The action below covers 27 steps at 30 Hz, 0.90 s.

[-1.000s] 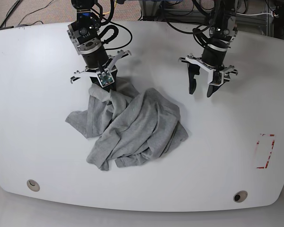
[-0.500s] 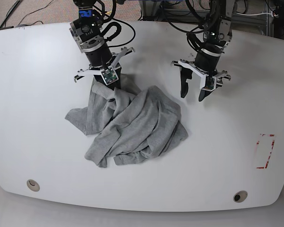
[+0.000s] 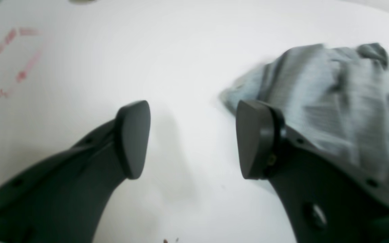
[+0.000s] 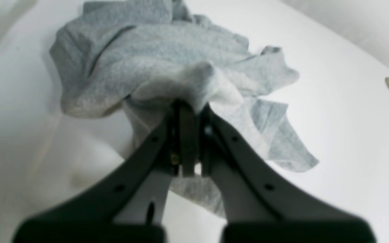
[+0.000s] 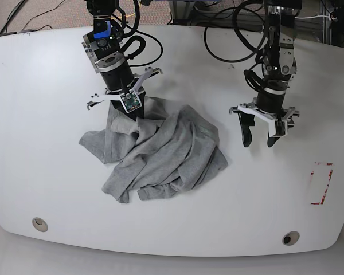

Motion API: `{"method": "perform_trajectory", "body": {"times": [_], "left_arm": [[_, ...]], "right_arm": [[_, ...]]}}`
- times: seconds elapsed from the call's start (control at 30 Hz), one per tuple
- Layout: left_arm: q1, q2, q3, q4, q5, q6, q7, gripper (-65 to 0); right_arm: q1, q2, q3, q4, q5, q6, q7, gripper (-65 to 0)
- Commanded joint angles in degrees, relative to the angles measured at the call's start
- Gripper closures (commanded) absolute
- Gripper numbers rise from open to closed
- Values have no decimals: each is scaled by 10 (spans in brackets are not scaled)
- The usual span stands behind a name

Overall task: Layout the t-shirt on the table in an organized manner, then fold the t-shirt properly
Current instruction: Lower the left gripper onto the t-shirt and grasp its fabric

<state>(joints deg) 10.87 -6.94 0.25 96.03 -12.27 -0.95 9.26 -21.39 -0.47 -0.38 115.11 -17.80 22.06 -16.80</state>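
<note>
Grey t-shirt [image 5: 160,152] still pinched by right tool [image 5: 132,109], left tool [image 5: 259,139] wide, moved rightward.

Two black arms [image 5: 110,54] — white cross-brackets, looping black cables, dark charcoal fingers [image 3: 132,138] with small screw holes.

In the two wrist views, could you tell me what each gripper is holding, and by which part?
The right gripper pinches a bunched fold of the t-shirt at the heap's edge. The left gripper is open and holds nothing.
</note>
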Motion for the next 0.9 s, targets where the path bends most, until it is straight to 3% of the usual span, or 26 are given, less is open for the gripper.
{"method": "perform_trajectory", "body": {"times": [0.0, 0.43, 0.87], "left_arm": [[-60, -2, -2, -35, -28, -2, 32, -392], [-180, 20, 2, -191, -70, -4, 73, -392], [-253, 21, 81, -310, -153, -3, 72, -392]], "right_arm": [[3, 0, -1, 12, 3, -3, 18, 0], [2, -1, -2, 12, 3, -3, 18, 0], [1, -2, -2, 12, 3, -3, 18, 0]]}}
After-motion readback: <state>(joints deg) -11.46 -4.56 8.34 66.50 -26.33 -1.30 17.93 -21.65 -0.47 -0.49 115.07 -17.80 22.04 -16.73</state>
